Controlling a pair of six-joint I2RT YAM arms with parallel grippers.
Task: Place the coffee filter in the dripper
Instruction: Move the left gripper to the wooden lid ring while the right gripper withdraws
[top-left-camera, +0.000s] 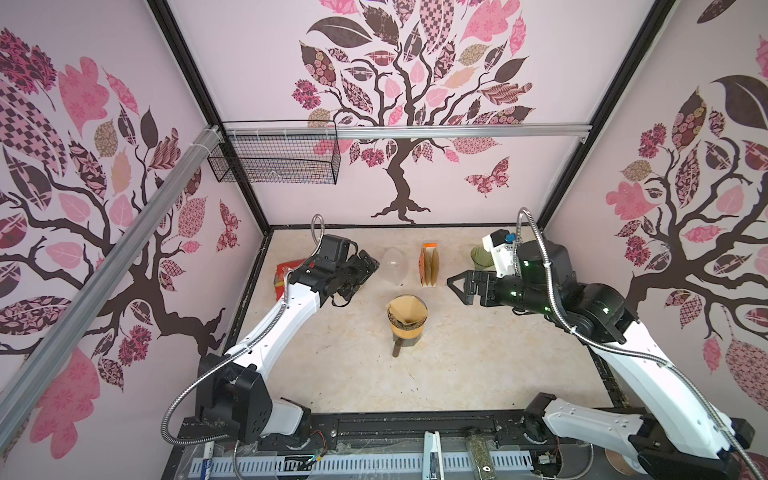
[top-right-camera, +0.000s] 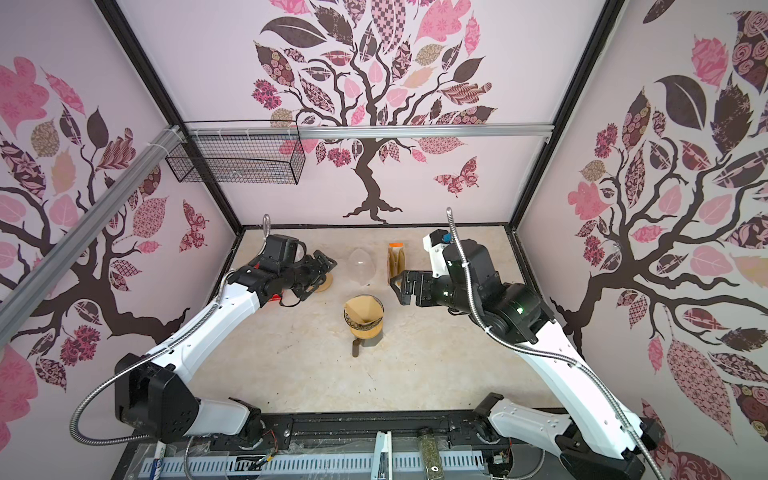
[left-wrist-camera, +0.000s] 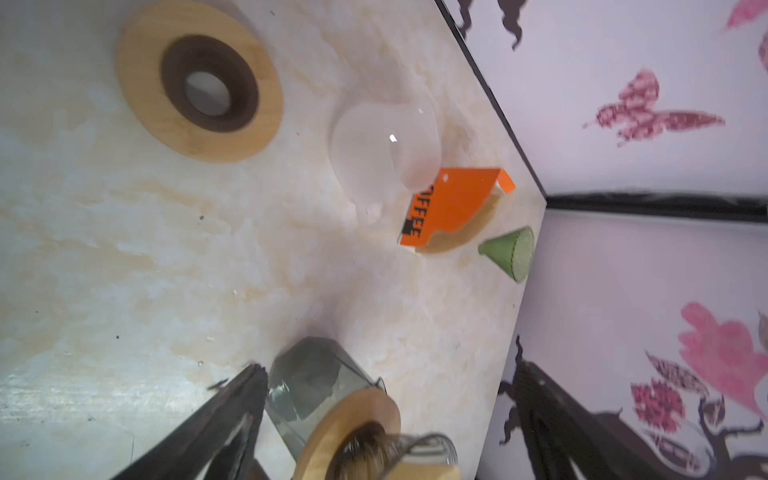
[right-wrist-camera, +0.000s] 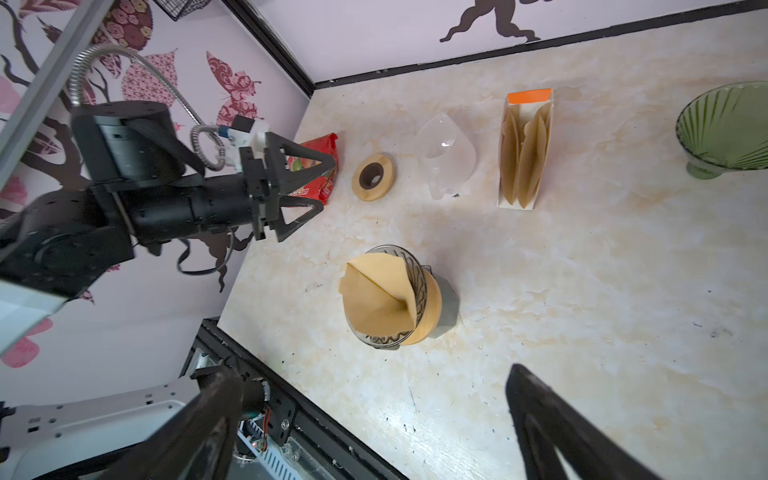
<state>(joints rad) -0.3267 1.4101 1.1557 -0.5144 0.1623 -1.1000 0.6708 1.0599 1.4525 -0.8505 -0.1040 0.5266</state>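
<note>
The pale marbled table (top-left-camera: 478, 365) filled the floor of the booth, with a white and black arm reaching in from each near corner. The left gripper (right-wrist-camera: 329, 183) hung above the back left of the table with its fingers apart and nothing between them. The right gripper (top-left-camera: 455, 286) hung to the right of the middle, well apart from everything; the right wrist view showed its fingers spread wide and empty.

A wire basket (top-left-camera: 274, 162) hung on the rail in the back left corner of the walls. A red bag (top-left-camera: 282, 276) lay by the left wall, partly behind the left arm.

Near the middle of the table stood a grey glass carafe (right-wrist-camera: 449, 299). On it sat the dripper (right-wrist-camera: 419, 274), ribbed, with a wooden collar. The brown filter (right-wrist-camera: 378, 295) was inside the dripper, opened into a cone, with one edge rising past the rim on the left side.

Behind the dripper stood an orange-topped box (right-wrist-camera: 525, 153) holding more brown filters upright. Just left of the box a clear cone (right-wrist-camera: 446, 153) lay on its side. A green cone (right-wrist-camera: 725, 124) stood at the back right, mouth up. A wooden ring (right-wrist-camera: 373, 177) lay flat between the red bag and the clear cone.
</note>
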